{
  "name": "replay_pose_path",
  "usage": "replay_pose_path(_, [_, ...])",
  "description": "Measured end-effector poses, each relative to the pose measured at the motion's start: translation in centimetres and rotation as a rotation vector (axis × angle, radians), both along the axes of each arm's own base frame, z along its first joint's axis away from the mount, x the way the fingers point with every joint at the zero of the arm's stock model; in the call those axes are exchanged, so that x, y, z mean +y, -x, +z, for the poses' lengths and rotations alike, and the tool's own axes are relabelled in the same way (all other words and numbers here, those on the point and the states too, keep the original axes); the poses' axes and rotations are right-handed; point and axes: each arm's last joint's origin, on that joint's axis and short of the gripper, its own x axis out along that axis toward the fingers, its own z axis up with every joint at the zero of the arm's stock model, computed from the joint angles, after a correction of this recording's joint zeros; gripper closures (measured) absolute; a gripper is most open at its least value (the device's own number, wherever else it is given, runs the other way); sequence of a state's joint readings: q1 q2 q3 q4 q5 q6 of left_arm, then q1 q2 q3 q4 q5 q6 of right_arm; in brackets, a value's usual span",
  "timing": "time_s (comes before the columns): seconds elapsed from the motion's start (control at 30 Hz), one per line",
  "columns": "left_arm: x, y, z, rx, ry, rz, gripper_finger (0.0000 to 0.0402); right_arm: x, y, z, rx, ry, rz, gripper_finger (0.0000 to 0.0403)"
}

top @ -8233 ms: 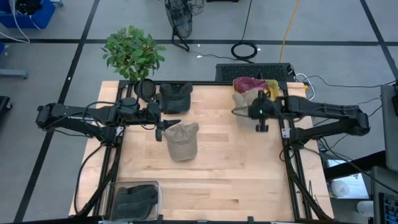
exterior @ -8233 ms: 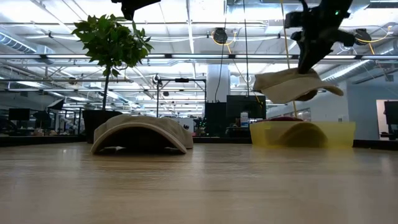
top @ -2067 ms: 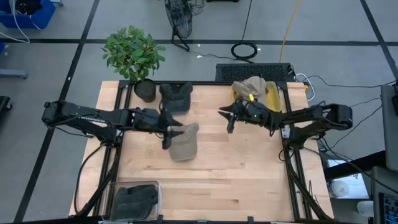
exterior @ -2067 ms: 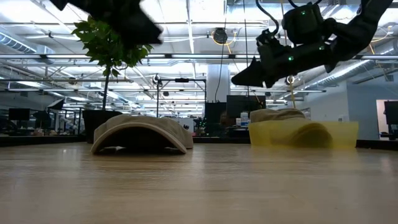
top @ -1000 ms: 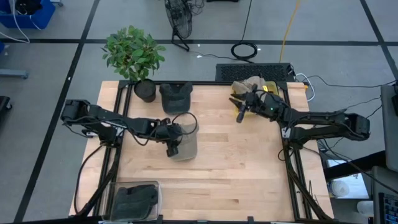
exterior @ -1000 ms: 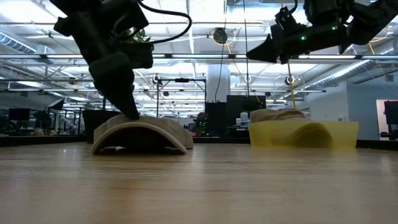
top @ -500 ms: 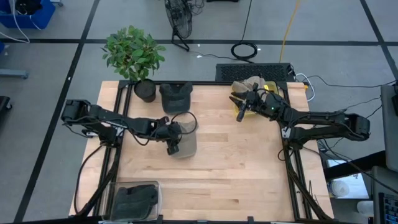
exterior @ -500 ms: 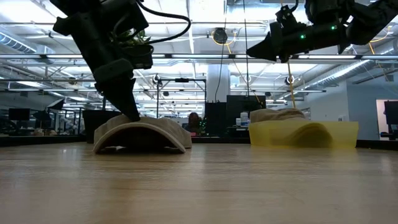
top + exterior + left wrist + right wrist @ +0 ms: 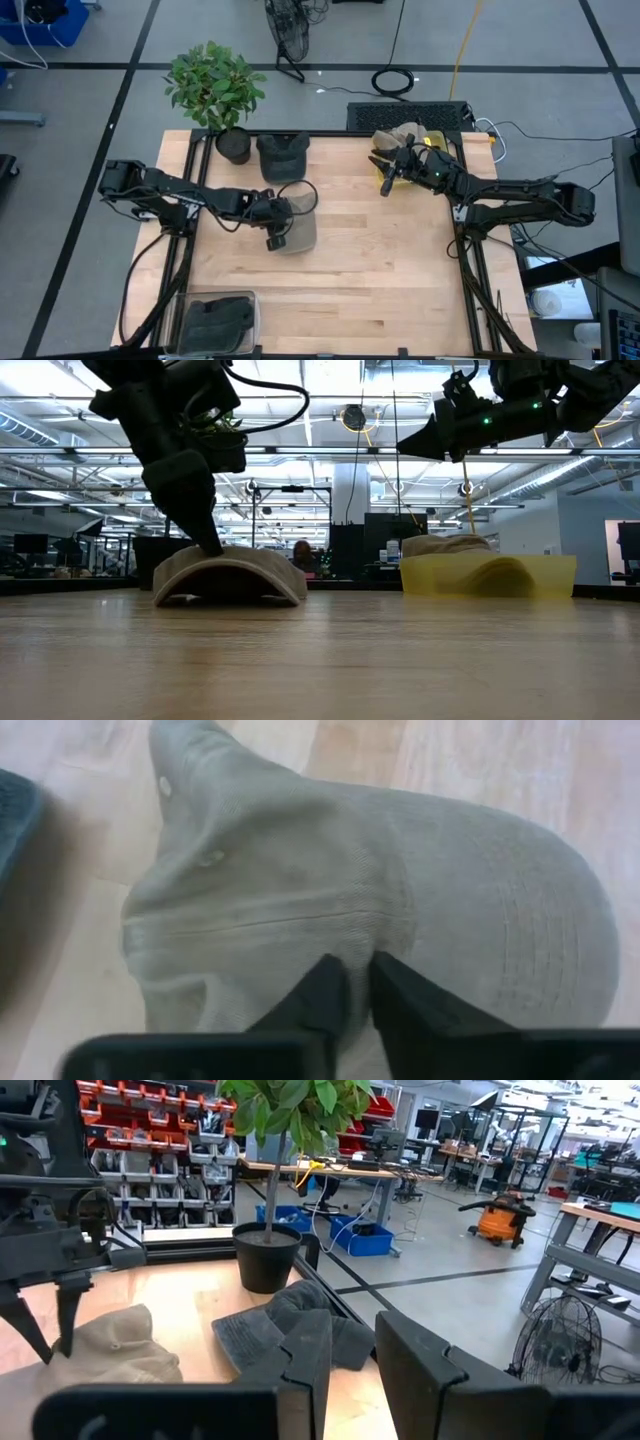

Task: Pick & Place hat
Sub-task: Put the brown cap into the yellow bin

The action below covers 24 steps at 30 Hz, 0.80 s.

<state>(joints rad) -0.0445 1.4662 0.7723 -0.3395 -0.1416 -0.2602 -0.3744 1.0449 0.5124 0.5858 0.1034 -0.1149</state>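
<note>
Table: light wooden top (image 9: 380, 270), seen from above with a dark frame around; workshop floor and cables beyond.
Plant: potted, at about 11 o'clock of the table (image 9: 215, 88), just inside the far edge.
Dark hat: lying flat at about 12 o'clock (image 9: 282, 155), beside the plant pot, not touched.
Tan hat: near the table centre, a little toward 9 o'clock (image 9: 300, 225); resting on the wood with brim down (image 9: 230, 575).
Left gripper: down on the crown of the tan hat (image 9: 349, 985); jaws narrow, pinching a small fold of the cloth between the tips.
Yellow bin: at about 1 o'clock (image 9: 487, 575); already holding a pale hat (image 9: 403, 133) and something reddish under it.
Right gripper: waiting in the air above the near side of the yellow bin (image 9: 385, 186); jaws narrow with a small gap (image 9: 352, 1365), holding nothing.
Tray: clear one at about 7 o'clock (image 9: 252, 298), with dark cloth items inside, maybe more hats, cannot tell.
Done so far: seemingly one hat placed in the bin; grip on the tan hat just taken.
Left to do: lifting the tan hat, carrying it toward 1 o'clock, dropping it in the bin; probably the dark hat afterwards.
Risk: thin pinch of cloth only, so hat may slip or hang crooked during the lift.
</note>
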Motion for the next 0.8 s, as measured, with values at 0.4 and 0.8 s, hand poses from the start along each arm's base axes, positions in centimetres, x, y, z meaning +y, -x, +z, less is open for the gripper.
replay_pose_path(0.4, [0.2, -1.3, 0.9, -0.151, 0.003, -0.112, 0.0391, 0.0, 0.0, 0.0, 0.002, 0.002, 0.0, 0.0332])
replay_pose_path(0.8, [0.1, -3.2, 3.0, -0.43, -0.101, -0.268, 0.0394, 2.4, 0.7, 0.6, 0.033, -0.038, 0.244, 0.0332])
